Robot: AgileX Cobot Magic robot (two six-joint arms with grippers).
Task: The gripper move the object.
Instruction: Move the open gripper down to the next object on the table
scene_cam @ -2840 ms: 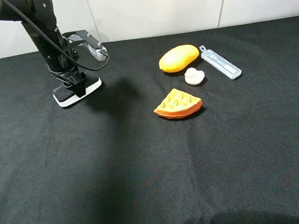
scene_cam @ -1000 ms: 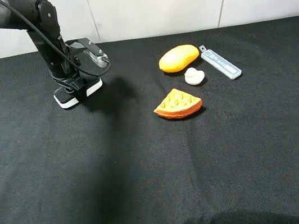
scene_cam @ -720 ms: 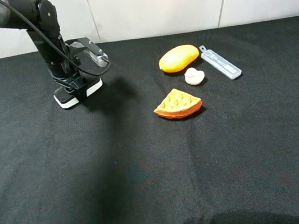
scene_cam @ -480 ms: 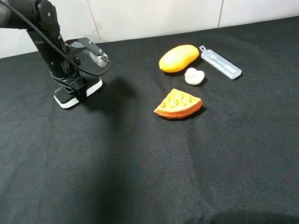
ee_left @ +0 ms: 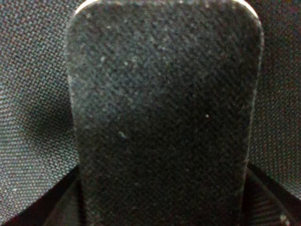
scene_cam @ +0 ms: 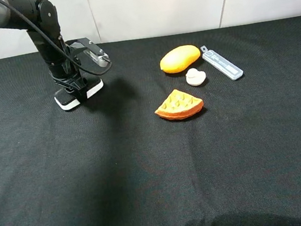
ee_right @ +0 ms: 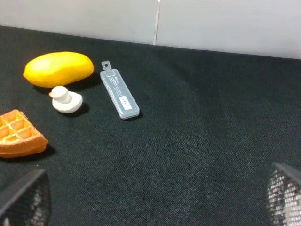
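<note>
We count five loose things on the one tabletop (scene_cam: 160,174), each kind a single piece: one eraser (scene_cam: 66,101) with a black felt top on a white base, one orange waffle wedge (scene_cam: 178,105), one yellow-orange mango (scene_cam: 180,58), one small white duck figure (scene_cam: 194,76) and one slim grey-blue plastic case (scene_cam: 221,62). We also count two hands, the left hand (scene_cam: 76,90) and the right hand (ee_right: 153,200), and we make out two fingers on each.
</note>
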